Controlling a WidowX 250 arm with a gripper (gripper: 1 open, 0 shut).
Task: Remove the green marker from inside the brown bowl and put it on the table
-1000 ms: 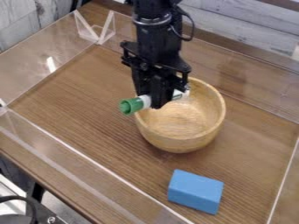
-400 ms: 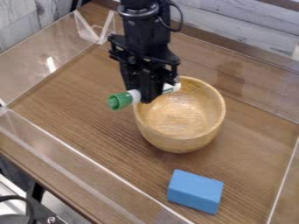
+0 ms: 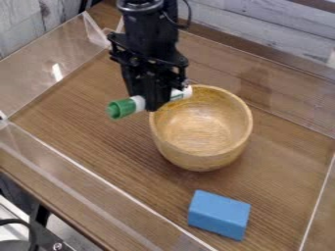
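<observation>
My gripper [image 3: 149, 99] points straight down and is shut on the green marker [image 3: 129, 106]. The marker lies roughly level in the jaws, its green cap sticking out to the left and its white barrel showing to the right by the fingers. It hangs in the air just left of the brown bowl [image 3: 203, 127], outside the rim and above the table [image 3: 92, 147]. The bowl is a round tan wooden one with thick walls and nothing visible inside it.
A blue rectangular block [image 3: 217, 213] lies near the front right. Low clear acrylic walls [image 3: 39, 157] edge the tabletop, with a clear bracket [image 3: 94, 34] at the back left.
The gripper has carried the marker left and a little up, from over the bowl's left rim to outside the bowl. The bowl and block have not moved.
</observation>
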